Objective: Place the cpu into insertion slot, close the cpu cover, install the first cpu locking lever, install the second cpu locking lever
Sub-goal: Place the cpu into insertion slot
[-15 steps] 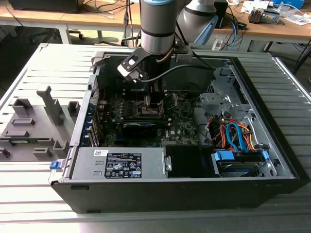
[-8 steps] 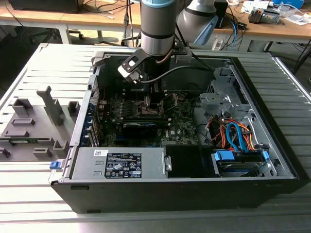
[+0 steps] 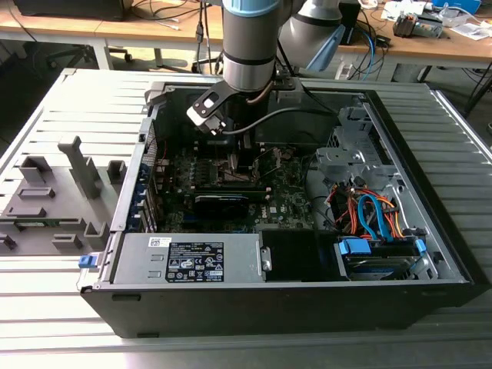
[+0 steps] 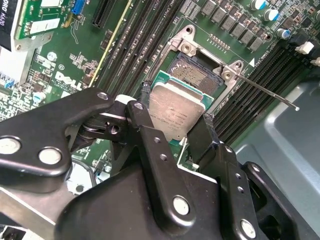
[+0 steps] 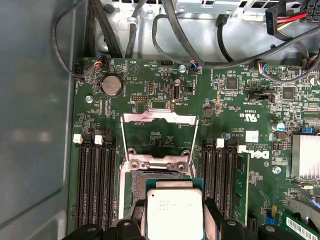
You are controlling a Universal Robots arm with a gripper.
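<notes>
The gripper holds the cpu over the insertion slot.
Its jaws pinch the cpu's opposite edges; the cpu cover stands swung open.

Gripper holding the cpu over the insertion slot

Two black fingers clamp the silver-topped cpu by opposite edges. It covers part of the insertion slot, whose dark pin field shows beyond the chip. A thin metal lever juts from the slot's rim across black memory slots on the green motherboard.
</notes>
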